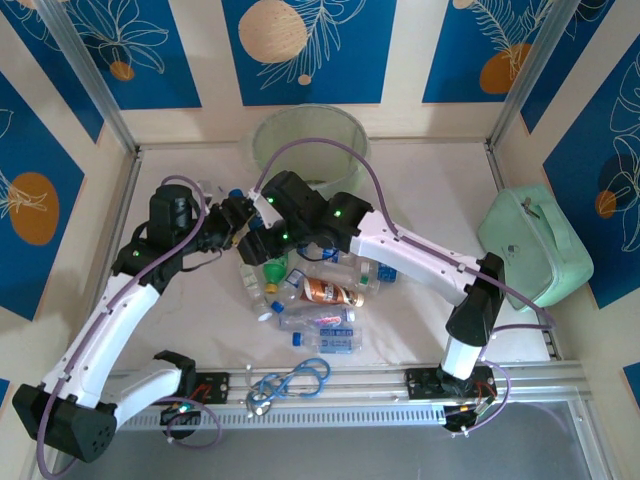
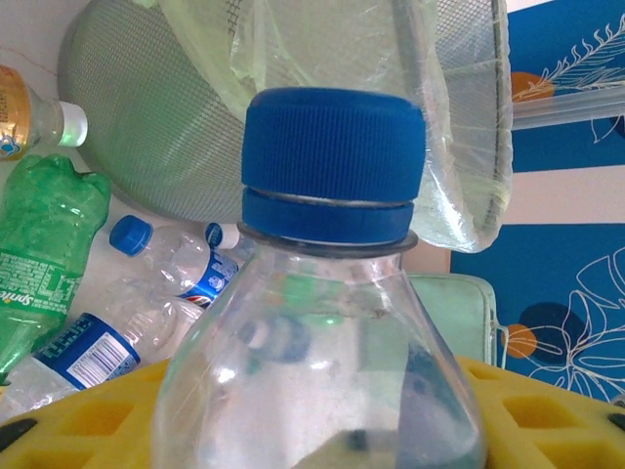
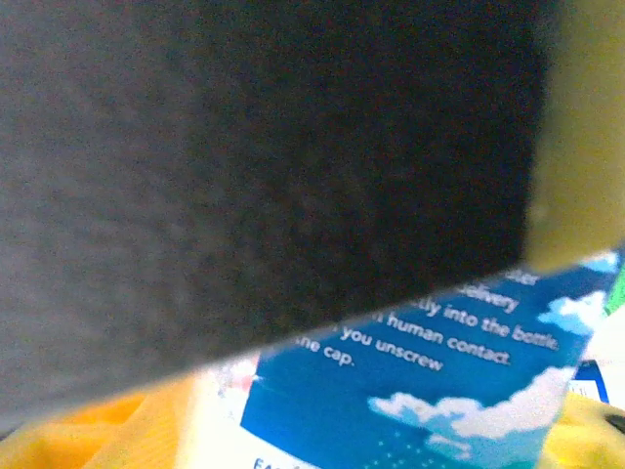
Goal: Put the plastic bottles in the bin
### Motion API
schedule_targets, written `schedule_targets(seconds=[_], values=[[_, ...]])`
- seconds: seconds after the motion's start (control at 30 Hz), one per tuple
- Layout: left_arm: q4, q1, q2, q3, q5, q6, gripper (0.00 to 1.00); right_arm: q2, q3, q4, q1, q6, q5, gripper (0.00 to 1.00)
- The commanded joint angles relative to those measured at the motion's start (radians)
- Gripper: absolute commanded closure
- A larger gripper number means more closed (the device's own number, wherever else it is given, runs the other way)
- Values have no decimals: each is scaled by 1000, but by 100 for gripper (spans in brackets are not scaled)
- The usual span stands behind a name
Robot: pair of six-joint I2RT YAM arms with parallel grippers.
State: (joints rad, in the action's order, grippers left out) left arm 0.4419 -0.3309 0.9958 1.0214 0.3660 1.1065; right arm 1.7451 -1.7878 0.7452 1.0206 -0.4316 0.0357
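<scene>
Now mid-handover, I judge: left end effector (image 1: 228, 215) clamps a clear blue-capped bottle (image 2: 322, 293), centre-left overhead; right end effector (image 1: 262, 238) against the same blue-labelled bottle (image 3: 439, 391), grip unclear. The bin (image 1: 270, 140) sits top centre. Next: carry, clear rim, release.

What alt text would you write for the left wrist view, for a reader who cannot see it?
A clear bottle with a blue cap stands close in the foreground, gripped between yellow jaws. Behind it is the pale-green bin; crushed bottles, including a green bottle, lie at the left.
</scene>
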Motion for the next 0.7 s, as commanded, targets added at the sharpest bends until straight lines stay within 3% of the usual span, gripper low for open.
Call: schedule_targets(seconds=[0.0,0.07,0.17,0.27,0.47,0.53,0.67], values=[[-49,10,-6,11,33,-6,34,-15,-20,15,2,19,29,46],[-60,10,-11,11,29,-13,15,-23,-16,15,-2,17,32,47],[-43,10,-16,56,3,-70,0,-32,-20,18,-10,16,37,48],[126,13,-9,206,-105,-228,0,-39,-47,33,-29,21,58,48],[429,15,-66,351,-516,-388,0,-38,-164,95,-108,27,97,48],[459,16,-95,326,-567,-392,0,-28,-210,110,-147,24,98,48],[455,16,-123,226,-529,-368,0,14,-307,148,-225,17,106,48]])
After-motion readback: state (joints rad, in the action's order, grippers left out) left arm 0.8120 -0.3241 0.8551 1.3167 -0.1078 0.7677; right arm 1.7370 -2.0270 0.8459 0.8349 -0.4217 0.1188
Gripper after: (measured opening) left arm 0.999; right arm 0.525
